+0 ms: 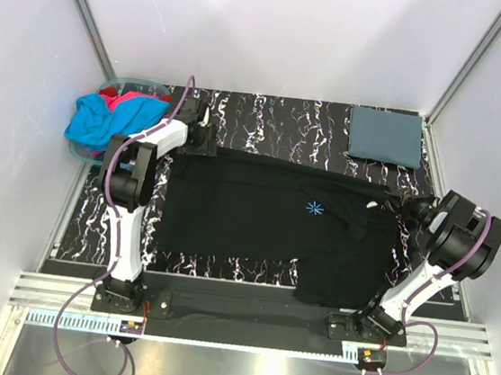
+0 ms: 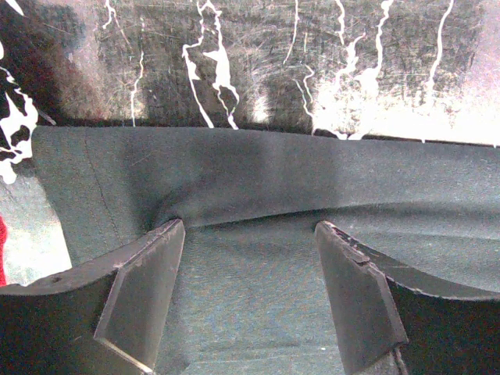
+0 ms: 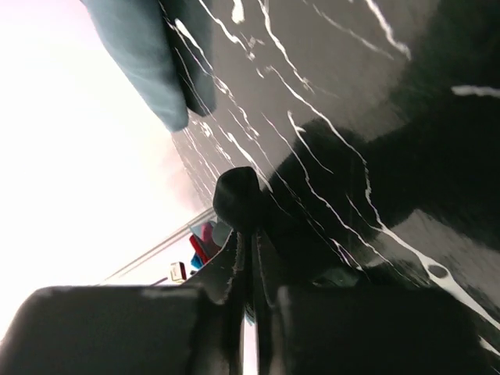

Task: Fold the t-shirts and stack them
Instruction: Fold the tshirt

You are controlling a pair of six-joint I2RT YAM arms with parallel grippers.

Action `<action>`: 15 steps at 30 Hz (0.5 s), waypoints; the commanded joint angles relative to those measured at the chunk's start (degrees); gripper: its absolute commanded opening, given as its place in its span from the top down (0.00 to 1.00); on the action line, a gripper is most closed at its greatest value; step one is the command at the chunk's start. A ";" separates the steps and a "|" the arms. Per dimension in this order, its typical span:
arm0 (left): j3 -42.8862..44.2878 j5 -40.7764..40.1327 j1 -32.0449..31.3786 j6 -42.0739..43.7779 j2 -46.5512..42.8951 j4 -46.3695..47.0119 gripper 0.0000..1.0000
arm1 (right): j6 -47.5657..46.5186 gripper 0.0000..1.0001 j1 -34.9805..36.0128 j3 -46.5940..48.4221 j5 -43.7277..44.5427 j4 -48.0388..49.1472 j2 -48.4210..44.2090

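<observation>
The black t-shirt (image 1: 256, 220) lies spread across the middle of the table. The left gripper (image 2: 250, 228) stands wide open at its far-left edge, with cloth between the jaws (a ridge bunched at their tips). The right gripper (image 3: 248, 230) is closed, pinching a dark lump at the shirt's right edge.
</observation>
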 commanded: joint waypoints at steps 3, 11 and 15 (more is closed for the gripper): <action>-1.25 -0.08 0.70 -0.85 -0.71 -1.25 0.24 | -2.77 0.82 -0.34 -0.96 -2.26 -0.25 -4.03; -1.51 0.00 0.61 -0.85 -0.79 -1.16 0.24 | -17.53 0.65 0.71 8.70 12.38 -21.96 -9.57; -1.43 0.00 0.61 -0.93 -0.62 -1.16 0.24 | -22.72 0.65 2.99 15.12 16.81 -30.05 -10.53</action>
